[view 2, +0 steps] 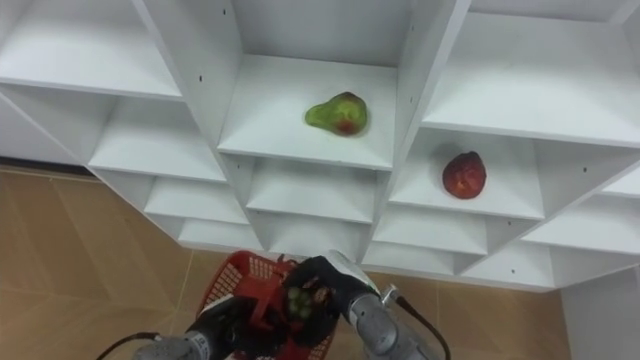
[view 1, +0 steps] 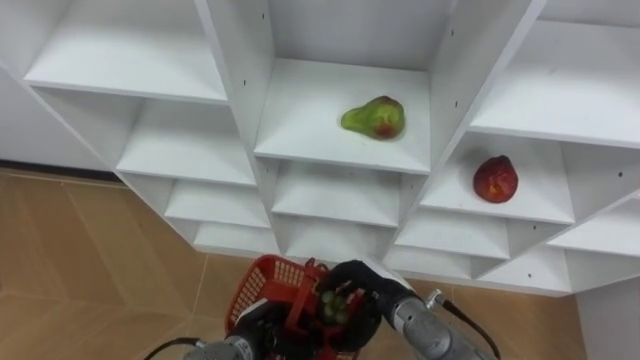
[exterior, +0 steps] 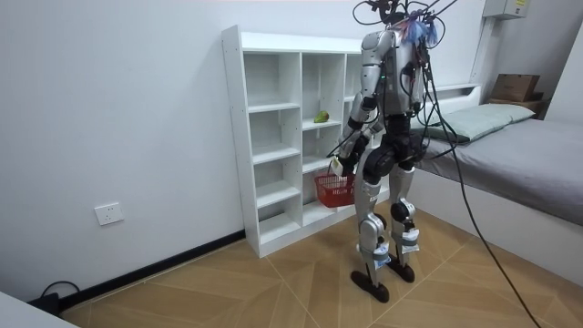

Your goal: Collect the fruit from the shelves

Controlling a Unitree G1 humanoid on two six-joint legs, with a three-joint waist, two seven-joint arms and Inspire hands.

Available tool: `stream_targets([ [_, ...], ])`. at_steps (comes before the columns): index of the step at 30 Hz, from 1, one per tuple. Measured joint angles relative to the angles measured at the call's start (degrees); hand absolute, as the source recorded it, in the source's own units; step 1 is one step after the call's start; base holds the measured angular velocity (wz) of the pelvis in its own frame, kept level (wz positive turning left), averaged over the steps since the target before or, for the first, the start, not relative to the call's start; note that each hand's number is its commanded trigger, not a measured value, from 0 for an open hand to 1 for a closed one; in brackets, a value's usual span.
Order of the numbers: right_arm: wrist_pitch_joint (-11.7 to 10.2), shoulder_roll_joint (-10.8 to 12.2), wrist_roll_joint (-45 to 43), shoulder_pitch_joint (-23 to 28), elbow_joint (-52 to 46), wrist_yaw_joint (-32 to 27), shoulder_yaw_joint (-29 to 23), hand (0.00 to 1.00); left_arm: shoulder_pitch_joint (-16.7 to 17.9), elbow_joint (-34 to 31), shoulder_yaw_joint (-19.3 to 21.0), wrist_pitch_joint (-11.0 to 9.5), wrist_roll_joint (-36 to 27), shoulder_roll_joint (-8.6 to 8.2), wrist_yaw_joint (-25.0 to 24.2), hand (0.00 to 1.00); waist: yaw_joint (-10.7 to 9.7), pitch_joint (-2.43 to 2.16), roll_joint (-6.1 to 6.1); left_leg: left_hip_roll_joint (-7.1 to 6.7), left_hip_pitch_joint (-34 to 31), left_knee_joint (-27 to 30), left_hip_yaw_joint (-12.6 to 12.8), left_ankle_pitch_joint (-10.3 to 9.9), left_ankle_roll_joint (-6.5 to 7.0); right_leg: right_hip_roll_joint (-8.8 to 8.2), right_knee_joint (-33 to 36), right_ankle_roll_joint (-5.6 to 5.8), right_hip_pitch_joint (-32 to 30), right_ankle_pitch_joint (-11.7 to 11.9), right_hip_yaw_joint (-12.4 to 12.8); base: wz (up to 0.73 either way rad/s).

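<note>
Grapes (view 1: 334, 306): right hand (view 1: 372, 290) is clutching them over basket (view 1: 256, 287), likely for dropping in | left hand (view 1: 262, 328) is gripping basket handle, holding it underneath | pear (view 1: 375, 118), red fruit (view 1: 495, 180) are lying on shelves (view 1: 300, 125)

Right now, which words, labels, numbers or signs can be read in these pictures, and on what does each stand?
No text can be read.
Yellow sticker on the grey wall box: too small to read.
White closet, pear, red fruit, red basket: no print shows.
</note>
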Motion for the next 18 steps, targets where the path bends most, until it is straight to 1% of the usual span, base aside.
stream_targets([
  [13, -0.1, 0.0, 0.4, -0.2, 0.0, 1.6, 0.0, 0.0, -0.1, 0.1, 0.0, -0.3, 0.1, 0.2, 0.0, 1.0, -0.3, 0.01, 0.02, -0.02, 0.1, 0.0, 0.1, 0.0, 0.0, -0.02, 0.0, 0.0, 0.1, 0.0, 0.2, 0.0],
  [18, -0.1, -0.1, 0.4, -0.6, 0.0, 2.0, 0.0, 0.0, -0.5, 0.2, 0.0, -0.3, -0.1, 0.55, 0.0, 1.0, -0.4, 0.03, 0.06, 0.0, 0.1, 0.0, 0.1, 0.0, 0.0, -0.02, 0.0, 0.0, 0.1, 0.0, 0.4, 0.0],
])
